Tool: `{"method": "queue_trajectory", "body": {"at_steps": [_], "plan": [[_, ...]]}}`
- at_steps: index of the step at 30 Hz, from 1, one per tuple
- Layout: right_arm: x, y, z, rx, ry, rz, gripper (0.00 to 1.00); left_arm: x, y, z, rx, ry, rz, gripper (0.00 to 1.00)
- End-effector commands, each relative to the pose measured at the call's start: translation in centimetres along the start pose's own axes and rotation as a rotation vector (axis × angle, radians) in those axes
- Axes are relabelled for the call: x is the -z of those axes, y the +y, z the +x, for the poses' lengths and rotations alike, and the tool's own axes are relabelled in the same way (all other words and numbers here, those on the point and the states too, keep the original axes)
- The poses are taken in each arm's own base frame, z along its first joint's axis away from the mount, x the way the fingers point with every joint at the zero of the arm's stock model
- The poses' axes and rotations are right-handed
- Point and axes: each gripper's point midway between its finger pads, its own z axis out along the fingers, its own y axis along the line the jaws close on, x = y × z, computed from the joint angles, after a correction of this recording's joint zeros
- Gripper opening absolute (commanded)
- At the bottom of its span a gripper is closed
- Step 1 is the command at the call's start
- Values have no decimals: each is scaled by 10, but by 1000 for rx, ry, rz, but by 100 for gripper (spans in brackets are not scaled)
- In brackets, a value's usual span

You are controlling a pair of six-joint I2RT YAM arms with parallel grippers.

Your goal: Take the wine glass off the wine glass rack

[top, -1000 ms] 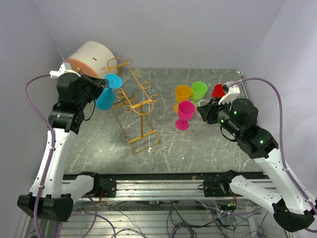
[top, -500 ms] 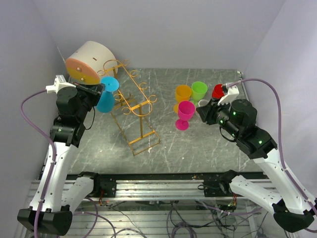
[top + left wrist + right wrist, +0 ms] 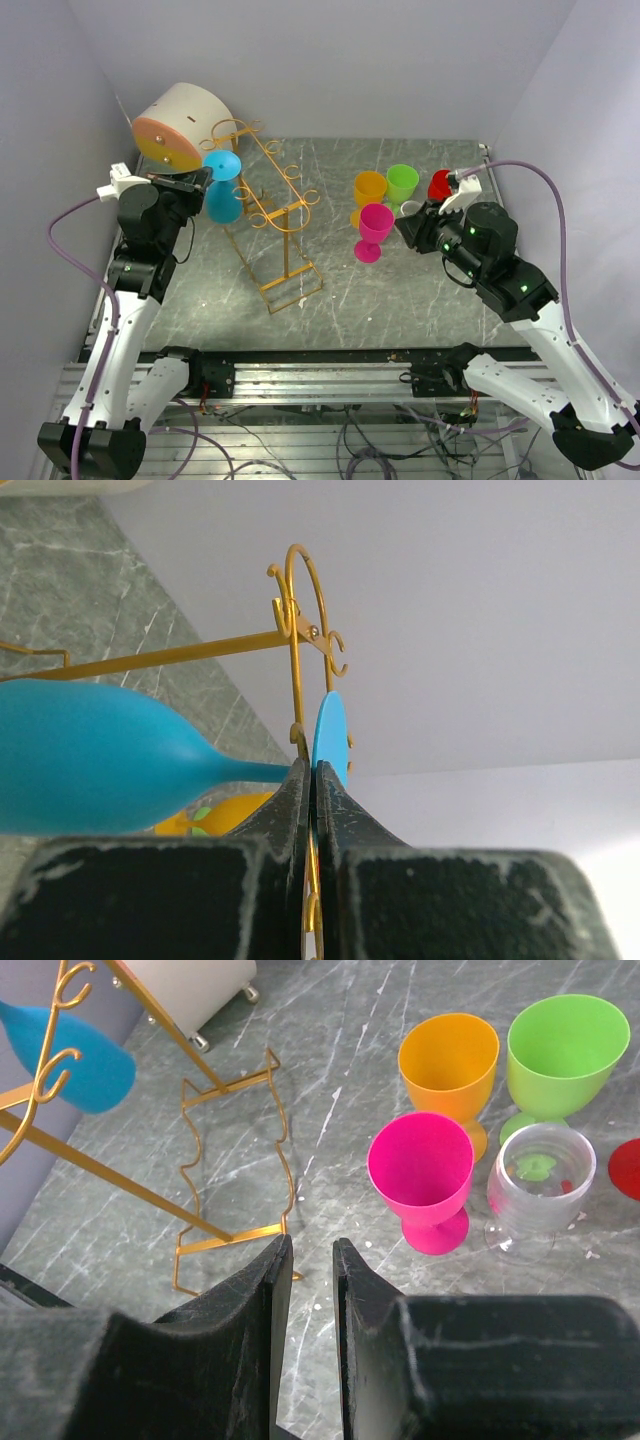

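**Blue glass pinched by its stem beside the rack**

The left fingers (image 3: 308,785) are pressed onto the thin stem of the blue wine glass (image 3: 222,200), gripping it just behind the round foot. The glass hangs upside down in the air above the bench (image 3: 400,290), near its far left corner. In the left wrist view the bowl points one way and the flat foot the other. The foot stands right against the curled wire ends at the top of the rack (image 3: 200,646). Whether it touches the wire cannot be told from these views.

The rack stands on the left half of the bench, its rectangular base frame flat on the surface and its post upright. Just behind it, at the far left corner, sits a white and orange drum (image 3: 185,120), tilted with its orange face showing.

The right fingers (image 3: 408,228) are slightly parted with nothing between them. They hang above the bench towards its right edge, just beside a cluster of glasses standing upright. These are a pink glass (image 3: 376,222) nearest the rack, an orange glass (image 3: 369,187) and a green glass (image 3: 402,180) behind it, and a clear glass (image 3: 540,1185) beside the pink one. A red glass (image 3: 439,184) is closest to the right edge.
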Motion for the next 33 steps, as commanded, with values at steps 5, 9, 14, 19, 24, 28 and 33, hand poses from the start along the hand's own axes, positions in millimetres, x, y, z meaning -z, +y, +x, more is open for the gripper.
{"method": "queue_trajectory", "body": {"at_steps": [5, 9, 14, 19, 24, 28, 33], "plan": [[-1, 5, -3, -11, -22, -22, 23, 6, -34, -22, 19, -77, 64, 7], [-1, 4, -2, -10, -19, -21, 23, 8, -35, -27, 12, -96, 51, 7], [-1, 4, -2, -12, -20, -20, 23, 14, -34, -36, -22, -129, 3, 7], [-2, 5, -1, -15, -18, -28, 23, 24, -37, -46, -46, -169, -9, 7], [-2, 8, -1, -16, -13, -42, 23, 33, -45, -42, -22, -144, 24, 7], [3, 19, -7, -14, -17, -94, 24, 57, -69, -36, 25, -97, 135, 7], [15, 50, -19, -15, -24, -253, 25, 106, -98, -41, 52, -85, 230, 7]]}}
